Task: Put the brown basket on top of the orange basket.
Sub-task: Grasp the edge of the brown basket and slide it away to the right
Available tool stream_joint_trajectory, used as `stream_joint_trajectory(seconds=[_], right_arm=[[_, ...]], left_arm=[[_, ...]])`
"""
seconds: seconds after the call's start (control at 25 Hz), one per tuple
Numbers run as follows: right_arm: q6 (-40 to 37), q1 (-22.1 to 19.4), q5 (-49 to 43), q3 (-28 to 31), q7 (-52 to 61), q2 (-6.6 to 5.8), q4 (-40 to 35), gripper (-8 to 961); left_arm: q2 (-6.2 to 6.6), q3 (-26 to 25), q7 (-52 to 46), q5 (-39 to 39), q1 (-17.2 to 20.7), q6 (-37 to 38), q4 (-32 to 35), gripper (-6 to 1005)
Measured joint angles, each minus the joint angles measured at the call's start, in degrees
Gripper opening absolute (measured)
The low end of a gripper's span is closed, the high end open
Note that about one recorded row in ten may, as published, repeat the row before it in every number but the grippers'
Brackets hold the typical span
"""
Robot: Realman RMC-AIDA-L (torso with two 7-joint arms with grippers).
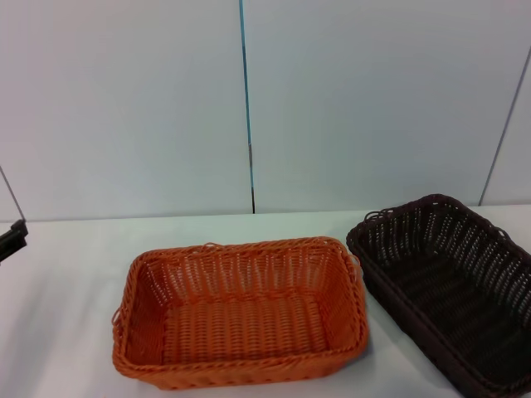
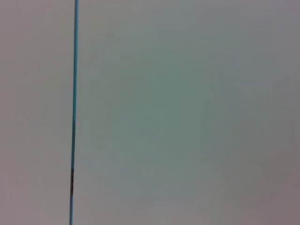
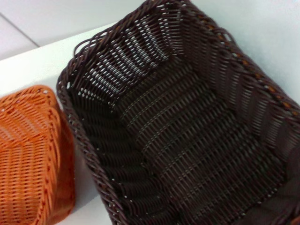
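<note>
Wall panels [image 1: 124, 108] in pale grey fill the upper half of the head view, split by a thin blue seam [image 1: 246, 99] running down near the centre; the left wrist view shows only this wall and the same blue seam [image 2: 74, 93]. Below lies the white table [image 1: 66, 282]. On it, at lower centre of the head view, sits the orange basket [image 1: 241, 327], rectangular, woven, with a looped rim, upright and with nothing in it. At the lower right of that view sits the brown basket [image 1: 452, 290], turned at an angle to the orange one and cut off by the frame edge. The two stand just beside each other with a strip of bare table between them, not stacked. The right wrist view looks down into the brown basket [image 3: 187, 126], with the orange basket [image 3: 28, 154] at the lower left of that picture. A small dark part of the left arm [image 1: 12, 237] shows at the far left edge of the head view; whether its gripper is released or clenched cannot be told. The right gripper's fingers are not seen in any view.
</note>
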Motion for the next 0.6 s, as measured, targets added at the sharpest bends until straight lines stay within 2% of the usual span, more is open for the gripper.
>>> stream_joint_trajectory(seconds=[0.6], right_arm=[[-0.8,-0.8,-0.4,-3.3,-0.1,-0.26,-0.3,740]], left_arm=[[0.51,-0.1,0.0,0.0,-0.7,0.3,1.6,905]])
